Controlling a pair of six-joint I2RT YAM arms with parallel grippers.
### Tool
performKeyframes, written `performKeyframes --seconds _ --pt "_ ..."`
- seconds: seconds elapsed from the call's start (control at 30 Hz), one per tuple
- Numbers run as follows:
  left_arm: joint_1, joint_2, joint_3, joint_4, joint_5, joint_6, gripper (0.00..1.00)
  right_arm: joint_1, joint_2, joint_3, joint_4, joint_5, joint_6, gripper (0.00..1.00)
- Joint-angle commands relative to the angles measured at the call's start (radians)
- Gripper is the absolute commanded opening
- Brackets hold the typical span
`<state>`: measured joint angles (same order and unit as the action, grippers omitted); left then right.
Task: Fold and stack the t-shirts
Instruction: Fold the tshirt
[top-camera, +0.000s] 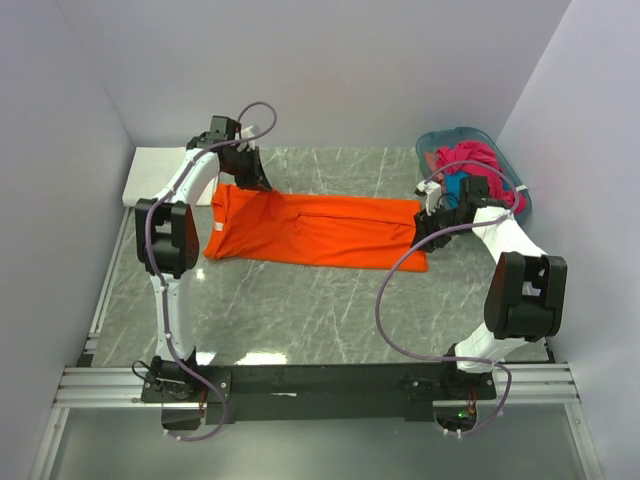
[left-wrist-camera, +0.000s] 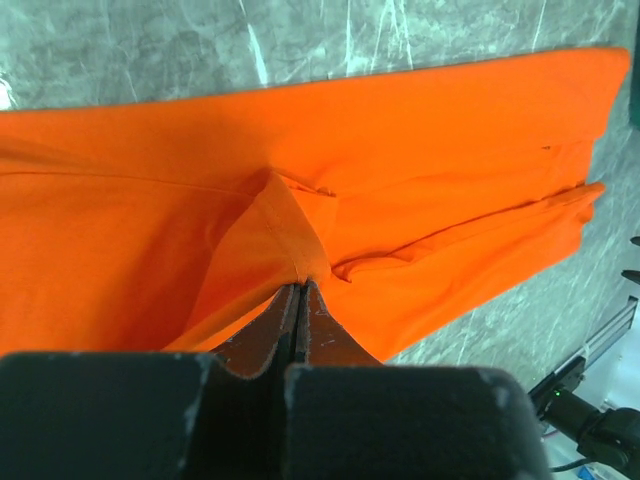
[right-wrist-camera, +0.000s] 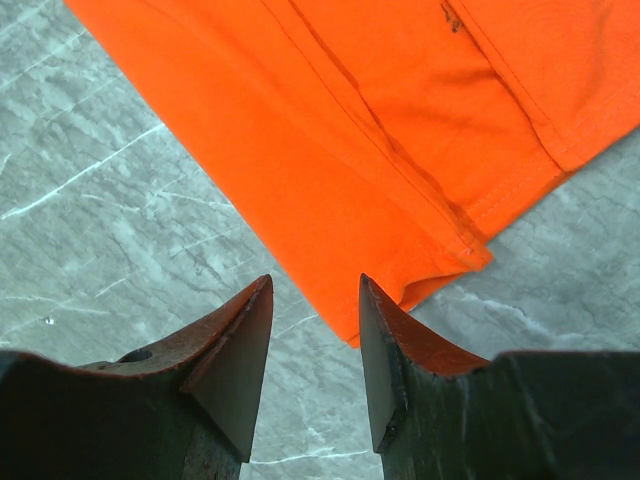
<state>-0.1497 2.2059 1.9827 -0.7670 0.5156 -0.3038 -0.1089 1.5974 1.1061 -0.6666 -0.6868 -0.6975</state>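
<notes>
Orange t-shirt (top-camera: 315, 228) lies mid-bench (top-camera: 300, 320), folded lengthwise into a long strip. First fold looks done, cross folds not yet. Left gripper (left-wrist-camera: 300, 292) is clamped on a pinched ridge of orange cloth at the strip's left end. Right gripper (right-wrist-camera: 315, 300) has its jaws apart with nothing between them, poised just off the strip's right-end corner. Magenta t-shirt (top-camera: 470, 158) and a blue cloth (top-camera: 452, 186) sit bunched in the teal basket (top-camera: 522, 198). White item (top-camera: 160, 172) far left, can't tell if it's a folded shirt. No clear stack, so early in the job by my read.
</notes>
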Motion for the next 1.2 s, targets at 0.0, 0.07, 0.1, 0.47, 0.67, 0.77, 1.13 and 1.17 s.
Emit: performKeyframes --seconds 0.0,0.07,0.1,0.47,0.67,0.77,1.13,1.17 --pt "0.002 0.014 0.064 -0.008 -0.015 0.031 0.0 0.006 -0.039 0.006 -0.007 -0.017 -0.008 0.47" --pt "0.002 0.021 0.068 -0.009 -0.034 0.029 0.0 0.006 -0.036 0.008 -0.01 -0.017 -0.011 0.47" --pt "0.002 0.023 0.068 -0.009 -0.04 0.031 0.0 0.006 -0.036 0.008 -0.01 -0.017 -0.011 0.47" --pt "0.012 0.047 0.097 -0.011 -0.092 0.022 0.0 0.006 -0.027 0.014 -0.014 -0.02 -0.016 0.47" --pt "0.013 0.072 0.12 -0.015 -0.101 0.02 0.0 0.005 -0.025 0.012 -0.016 -0.019 -0.019 0.47" --pt "0.013 0.071 0.12 -0.006 -0.092 0.026 0.0 0.005 -0.024 0.012 -0.019 -0.017 -0.022 0.47" --pt "0.013 0.037 0.108 0.054 -0.054 0.049 0.0 0.005 -0.017 0.008 -0.014 -0.02 -0.019 0.48" --pt "0.013 0.031 0.102 0.063 -0.051 0.052 0.0 0.005 -0.017 0.008 -0.014 -0.019 -0.02 0.48"
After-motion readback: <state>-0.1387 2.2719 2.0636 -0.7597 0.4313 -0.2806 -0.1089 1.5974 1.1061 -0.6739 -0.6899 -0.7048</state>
